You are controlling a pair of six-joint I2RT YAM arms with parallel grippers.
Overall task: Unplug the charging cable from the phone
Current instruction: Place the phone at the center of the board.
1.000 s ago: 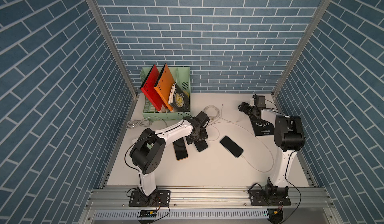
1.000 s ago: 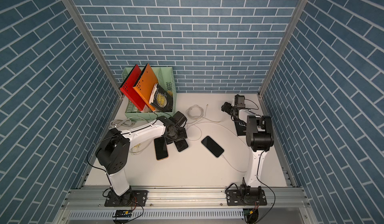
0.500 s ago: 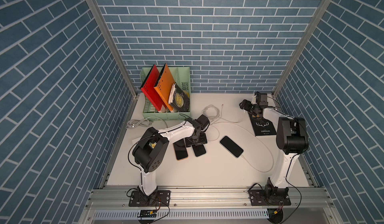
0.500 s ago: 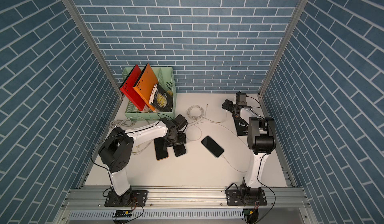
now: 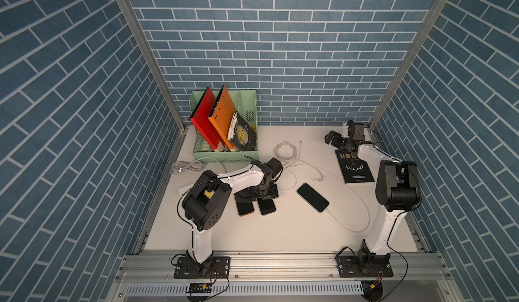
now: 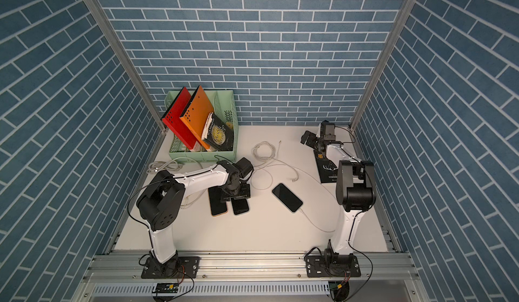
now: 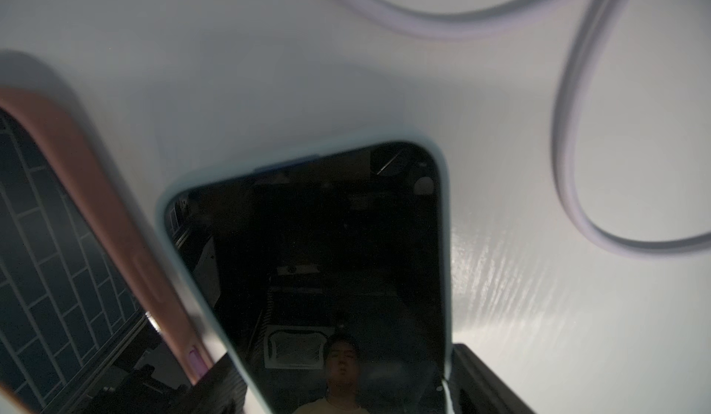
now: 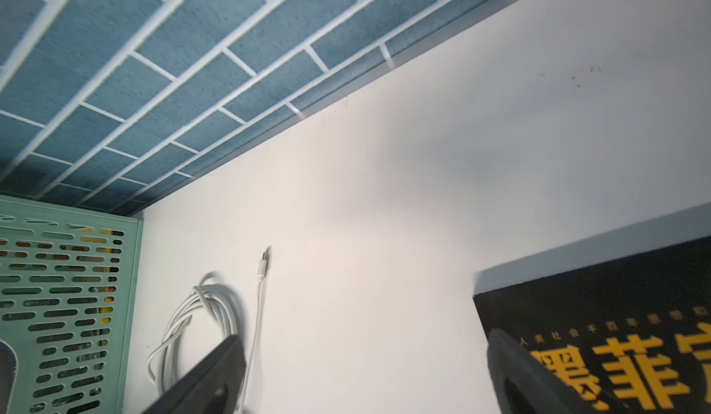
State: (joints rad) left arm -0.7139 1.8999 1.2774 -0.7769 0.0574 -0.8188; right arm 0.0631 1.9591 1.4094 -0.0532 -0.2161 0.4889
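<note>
ok so big stuff first: white table (image 5: 280, 238), mint file organiser (image 5: 224, 156) at the back. The left gripper (image 5: 259, 195) is down low over a pair of phones lying side by side. On the left wrist cam its jaws sit wide on either side of the pale-cased phone (image 7: 307, 277), with the orange-cased phone (image 7: 65, 200) just beside it. Honestly can't tell if it's squeezing or just straddling. The right gripper (image 8: 365, 354) is way off in the far corner above the black book (image 5: 354, 168), spread wide with nothing in it. The phone (image 5: 312, 193) that visibly has something plugged in is the black one mid-table, well apart from both claws. The charging cable (image 5: 334, 216) leaves its near end and loops off to the right side of the table. imo the way to do this right: pin that phone flat with one claw, bring the other onto the plug (image 5: 327, 210) itself, not the cord, and pull straight out in line with the phone's long side. Yank sideways or grab the soft cord and the phone probably just slides along with it.
</note>
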